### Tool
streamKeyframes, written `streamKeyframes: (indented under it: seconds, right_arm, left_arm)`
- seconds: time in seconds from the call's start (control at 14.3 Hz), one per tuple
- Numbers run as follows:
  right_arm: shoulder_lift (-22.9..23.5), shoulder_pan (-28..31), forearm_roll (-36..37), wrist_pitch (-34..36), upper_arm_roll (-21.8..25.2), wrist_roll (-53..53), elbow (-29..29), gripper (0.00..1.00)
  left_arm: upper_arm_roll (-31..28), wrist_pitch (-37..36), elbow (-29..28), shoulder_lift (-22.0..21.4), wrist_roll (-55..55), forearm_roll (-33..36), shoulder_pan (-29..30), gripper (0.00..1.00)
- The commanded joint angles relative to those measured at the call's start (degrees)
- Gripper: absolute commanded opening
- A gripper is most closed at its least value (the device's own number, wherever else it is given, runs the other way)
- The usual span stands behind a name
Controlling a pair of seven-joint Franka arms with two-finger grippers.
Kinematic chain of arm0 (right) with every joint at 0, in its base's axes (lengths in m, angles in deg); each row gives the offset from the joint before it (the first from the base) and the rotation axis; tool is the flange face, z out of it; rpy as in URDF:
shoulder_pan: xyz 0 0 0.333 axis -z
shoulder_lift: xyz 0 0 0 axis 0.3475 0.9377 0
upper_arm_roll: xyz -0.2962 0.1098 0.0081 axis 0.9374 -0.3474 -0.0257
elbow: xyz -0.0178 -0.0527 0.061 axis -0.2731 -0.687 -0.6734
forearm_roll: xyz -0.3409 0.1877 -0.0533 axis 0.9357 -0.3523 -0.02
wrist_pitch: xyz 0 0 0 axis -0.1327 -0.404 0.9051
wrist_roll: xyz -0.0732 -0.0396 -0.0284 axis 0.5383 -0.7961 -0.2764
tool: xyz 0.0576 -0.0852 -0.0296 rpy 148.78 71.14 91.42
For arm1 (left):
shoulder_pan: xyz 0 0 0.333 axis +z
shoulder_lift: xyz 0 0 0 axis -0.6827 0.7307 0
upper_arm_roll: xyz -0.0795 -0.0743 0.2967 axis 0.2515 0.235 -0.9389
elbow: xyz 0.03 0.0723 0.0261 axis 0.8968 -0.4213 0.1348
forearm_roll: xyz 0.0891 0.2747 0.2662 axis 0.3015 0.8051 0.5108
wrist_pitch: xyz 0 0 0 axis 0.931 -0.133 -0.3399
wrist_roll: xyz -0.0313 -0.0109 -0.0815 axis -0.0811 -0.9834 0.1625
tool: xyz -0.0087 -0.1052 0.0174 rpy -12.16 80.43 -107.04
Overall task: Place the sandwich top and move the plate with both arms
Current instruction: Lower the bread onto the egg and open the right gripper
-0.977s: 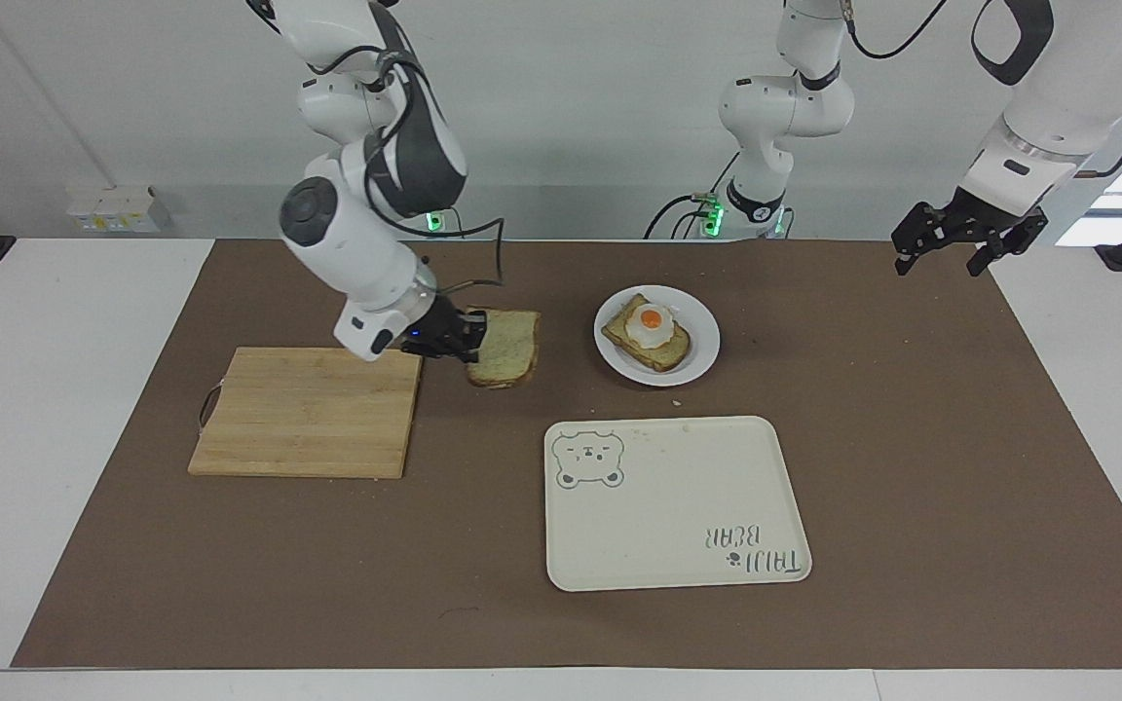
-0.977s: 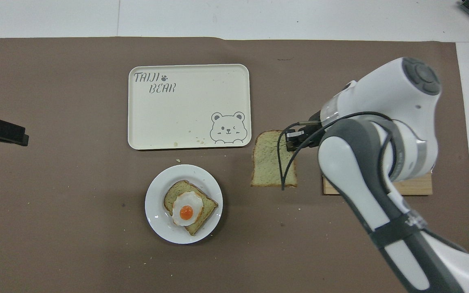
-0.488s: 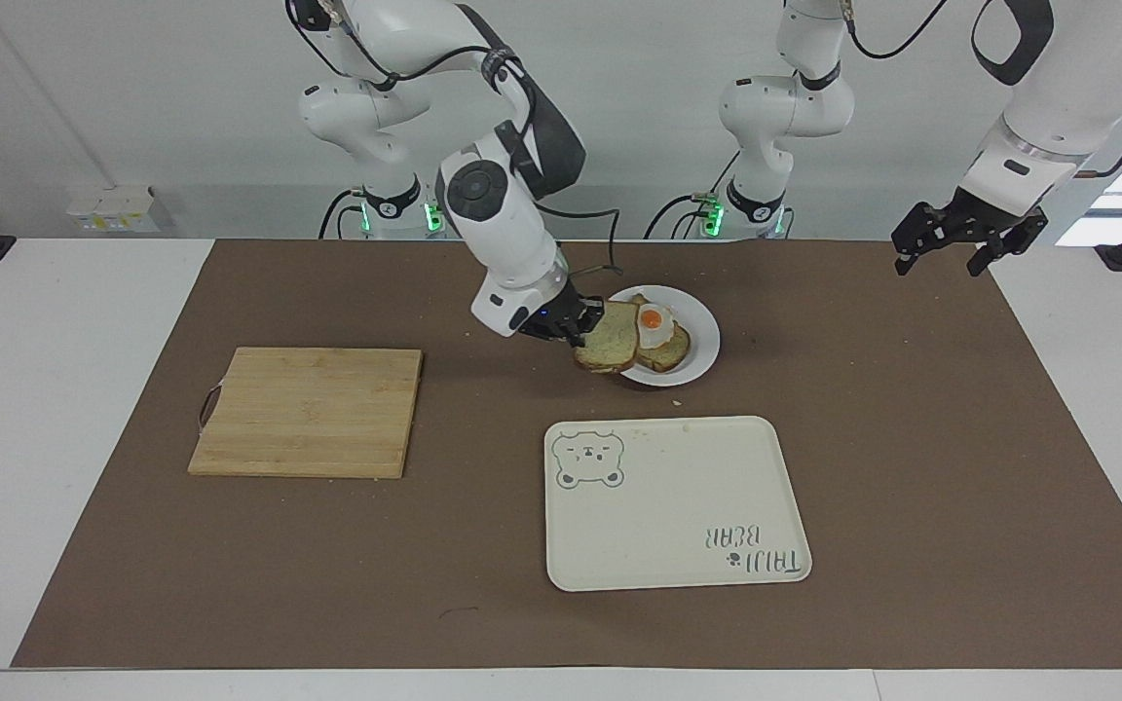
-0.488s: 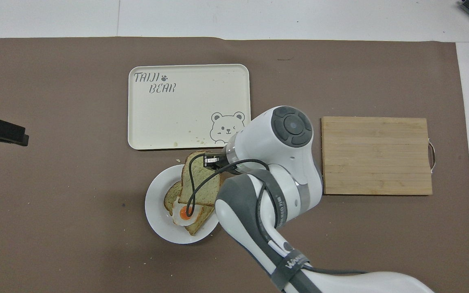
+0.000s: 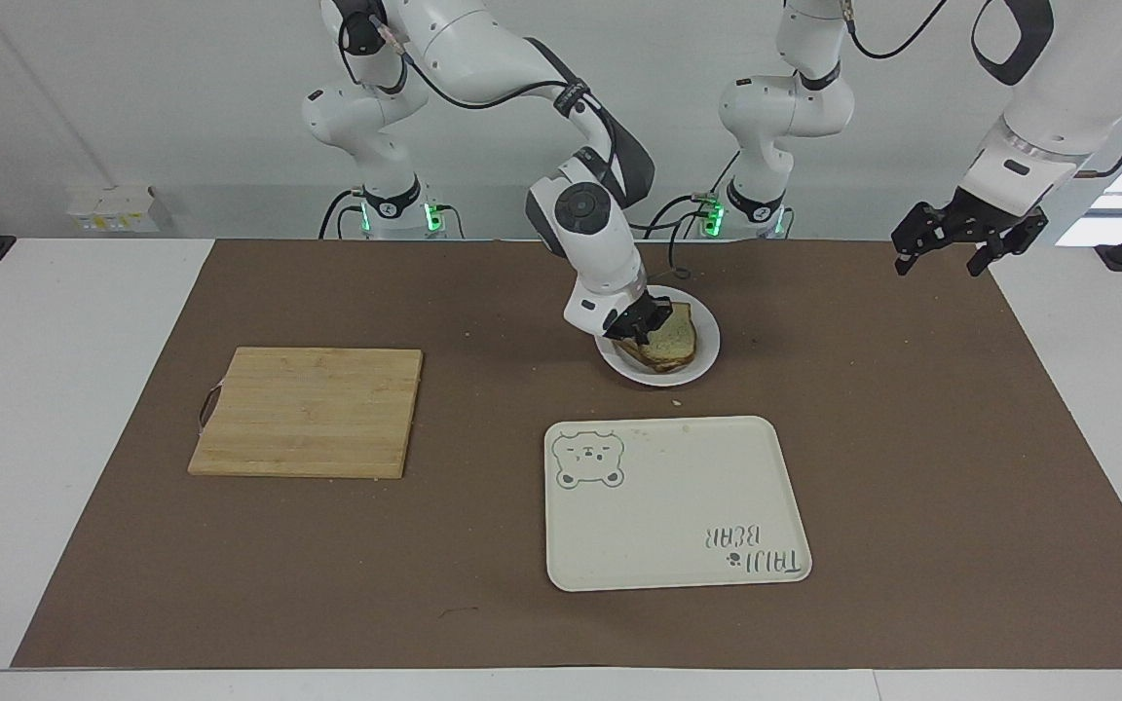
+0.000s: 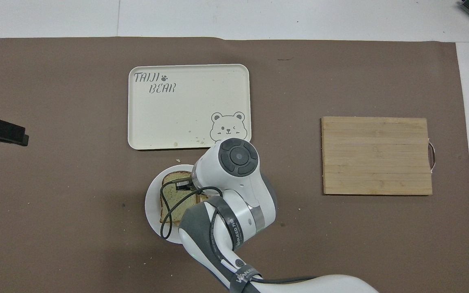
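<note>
Since 1 second earlier, our right gripper (image 5: 647, 319) had carried the slice (image 5: 670, 336) from beside the board (image 5: 308, 411) to over the plate (image 5: 707, 355), fingers clamped on its edge. It covered the egg toast below. Pale, brown-crusted and speckled, we judged it light, soft and easily crushed, best pinched at the crust. Our left gripper (image 5: 951, 241) waited, fingers wide, over the mat's end.

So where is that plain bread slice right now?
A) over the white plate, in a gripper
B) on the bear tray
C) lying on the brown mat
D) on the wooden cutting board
A: the right gripper is shut on the sandwich top over the white plate.
</note>
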Motion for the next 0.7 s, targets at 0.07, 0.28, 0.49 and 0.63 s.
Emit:
streamKeyframes:
  seconds: [0.07,0.28,0.49,0.63]
  right_arm:
    - [0.20,-0.77,1.73,-1.25,0.32,-7.04,-2.16,0.00]
    - [0.20,-0.68,2.02,-1.60,0.32,-7.42,-2.43,0.00]
    - [0.02,0.02,2.63,-1.52,0.50,-8.39,-1.73,1.00]
    - [-1.20,0.20,2.63,-1.34,1.20,-8.39,-1.29,1.00]
  left_arm:
    - [-0.05,-0.68,0.39,-0.46,-0.56,0.64,-0.10,1.00]
    - [-0.05,-0.68,0.39,-0.46,-0.56,0.64,-0.10,1.00]
    - [-0.05,-0.68,0.39,-0.46,-0.56,0.64,-0.10,1.00]
    - [-0.05,-0.68,0.39,-0.54,-0.56,0.64,-0.10,1.00]
